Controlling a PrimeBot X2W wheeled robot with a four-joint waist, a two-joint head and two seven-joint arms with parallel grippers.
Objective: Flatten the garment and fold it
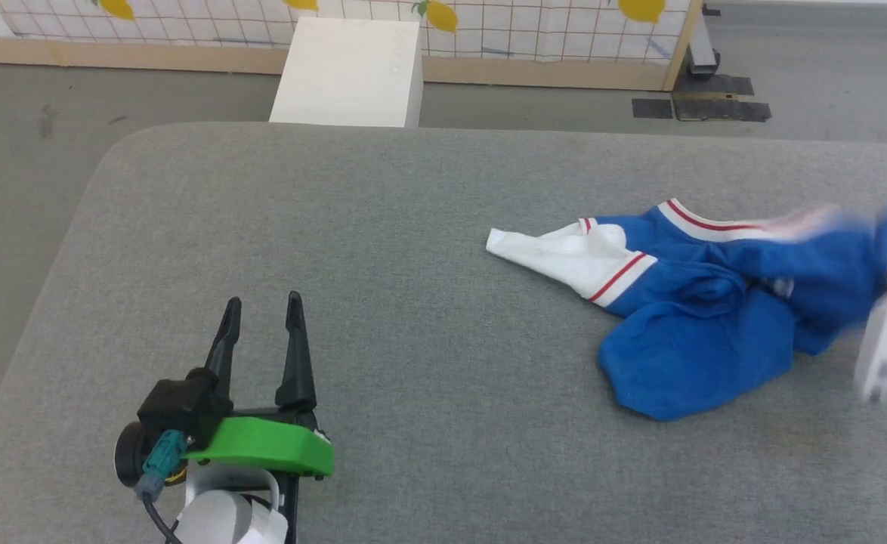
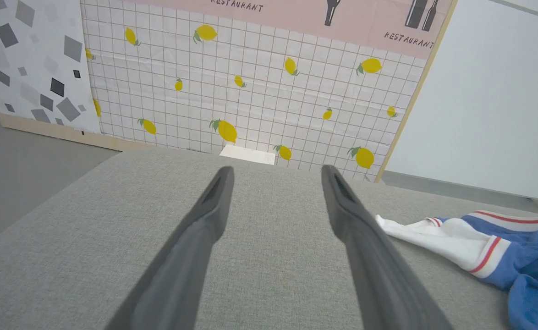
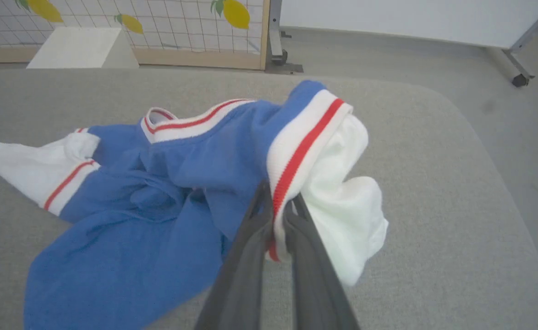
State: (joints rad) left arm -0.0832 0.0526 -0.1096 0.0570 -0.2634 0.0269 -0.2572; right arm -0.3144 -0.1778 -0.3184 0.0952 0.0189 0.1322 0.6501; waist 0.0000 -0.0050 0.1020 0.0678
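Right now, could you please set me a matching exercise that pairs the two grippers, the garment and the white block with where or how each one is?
Things
1. left gripper
2. right gripper
3. garment
4. white block

Places or states
A. crumpled on the right part of the grey padded table
B. jaws shut on the red-striped white trim
C. beyond the table's far edge
D. jaws open with nothing between them

Pairs: 1-D, 2-B, 3-A, 4-C
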